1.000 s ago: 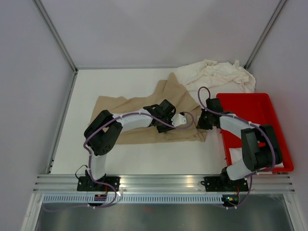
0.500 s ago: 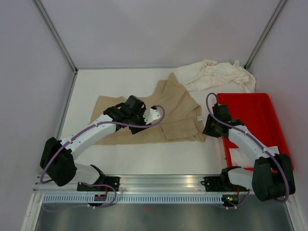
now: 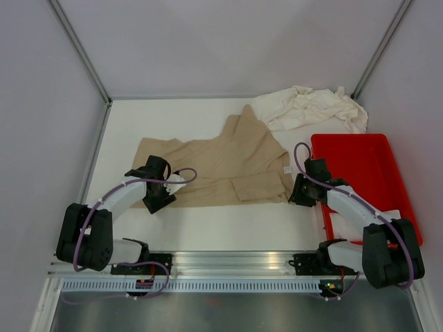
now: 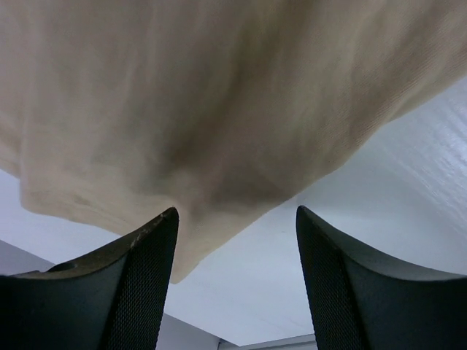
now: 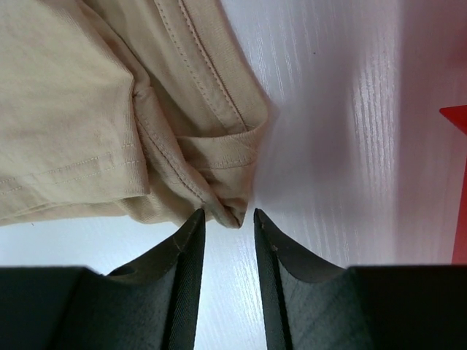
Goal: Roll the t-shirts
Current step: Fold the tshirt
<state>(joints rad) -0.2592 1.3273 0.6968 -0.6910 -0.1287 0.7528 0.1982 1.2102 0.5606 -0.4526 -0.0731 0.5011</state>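
The tan t-shirt point(image 3: 221, 162) lies spread flat in the middle of the table, with its small white label point(image 3: 286, 169) at the right edge. Cream-white t-shirts point(image 3: 311, 107) lie bunched at the back right. My left gripper point(image 3: 155, 199) is at the tan shirt's near left corner; in the left wrist view it point(image 4: 237, 219) is wide open with the shirt's edge point(image 4: 219, 95) just ahead. My right gripper point(image 3: 296, 194) is at the near right corner; in the right wrist view it point(image 5: 229, 213) is narrowly open, with the folded hem tip point(image 5: 232, 211) between its fingertips and not clamped.
A red tray point(image 3: 349, 138) stands at the right, beside the right arm; something white lies in its near corner point(image 3: 394, 216). Grey walls and metal posts close the back and sides. An aluminium rail point(image 3: 228, 261) runs along the near edge.
My left arm has swept from the middle of the tan shirt to its near left corner. My right gripper has moved nearer, down to the shirt's near right corner.
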